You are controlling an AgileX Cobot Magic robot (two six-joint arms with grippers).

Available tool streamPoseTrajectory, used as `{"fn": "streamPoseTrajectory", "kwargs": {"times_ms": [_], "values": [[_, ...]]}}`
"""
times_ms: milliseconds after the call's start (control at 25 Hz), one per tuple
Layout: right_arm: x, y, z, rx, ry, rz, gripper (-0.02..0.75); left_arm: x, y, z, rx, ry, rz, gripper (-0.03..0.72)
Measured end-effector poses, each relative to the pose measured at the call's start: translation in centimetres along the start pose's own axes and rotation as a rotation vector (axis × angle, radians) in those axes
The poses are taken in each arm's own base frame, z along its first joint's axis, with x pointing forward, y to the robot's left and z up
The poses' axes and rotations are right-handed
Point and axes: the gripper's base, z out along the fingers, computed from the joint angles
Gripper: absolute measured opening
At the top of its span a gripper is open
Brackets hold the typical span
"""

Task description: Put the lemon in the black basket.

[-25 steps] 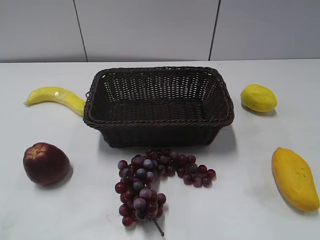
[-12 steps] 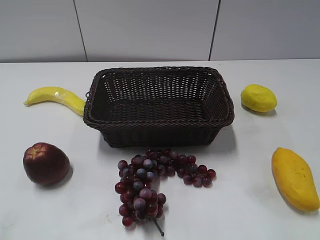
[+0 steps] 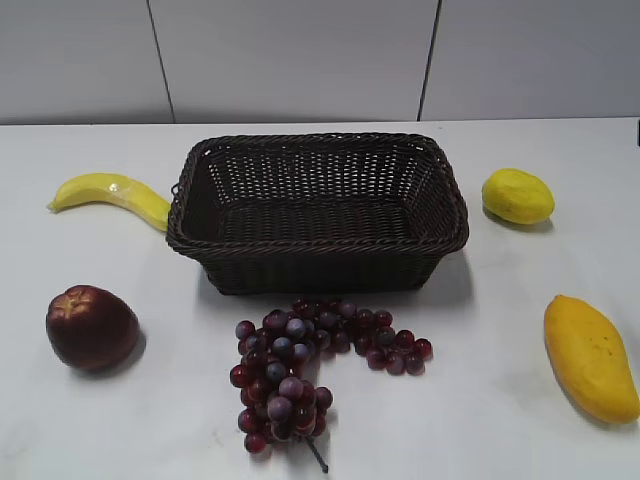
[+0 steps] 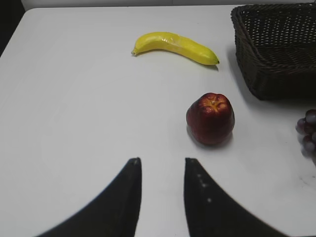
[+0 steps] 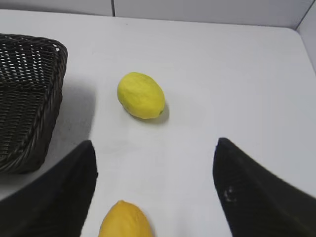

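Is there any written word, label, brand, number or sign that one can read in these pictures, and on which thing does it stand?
None: no view shows readable text.
The lemon, the black basket, the banana, the apple, the grapes and the mango carry no label or sticker.

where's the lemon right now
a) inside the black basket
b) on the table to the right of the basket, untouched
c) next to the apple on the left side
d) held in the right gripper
b: the lemon lies on the white table to the right of the black basket, apart from it, and the right gripper is open with nothing between its fingers.
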Motion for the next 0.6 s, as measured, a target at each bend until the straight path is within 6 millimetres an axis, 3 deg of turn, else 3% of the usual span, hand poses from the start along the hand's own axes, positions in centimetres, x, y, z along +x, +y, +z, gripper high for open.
{"fn": "streamPoseTrajectory", "kwargs": {"times_ms": [80, 120, 160, 280, 440, 600], "values": [[-1.4, 0.0, 2.8, 0.002, 0.049, 0.000, 0.594, 0.0, 0.0, 0.0, 0.000, 0.000, 0.000, 0.235], [-2.9, 0.1, 5.2, 0.003, 0.093, -0.001, 0.601, 0.0, 0.0, 0.0, 0.000, 0.000, 0.000, 0.235], [-2.9, 0.1, 5.2, 0.003, 0.093, -0.001, 0.601, 0.0, 0.0, 0.0, 0.000, 0.000, 0.000, 0.235], [-5.1, 0.2, 8.7, 0.002, 0.172, -0.018, 0.652, 0.0, 0.0, 0.0, 0.000, 0.000, 0.000, 0.235], [-6.5, 0.4, 13.7, -0.016, 0.300, -0.072, 0.674, 0.0, 0.0, 0.0, 0.000, 0.000, 0.000, 0.235], [-6.1, 0.6, 18.5, -0.063, 0.448, -0.133, 0.674, 0.0, 0.0, 0.0, 0.000, 0.000, 0.001, 0.235]]}}
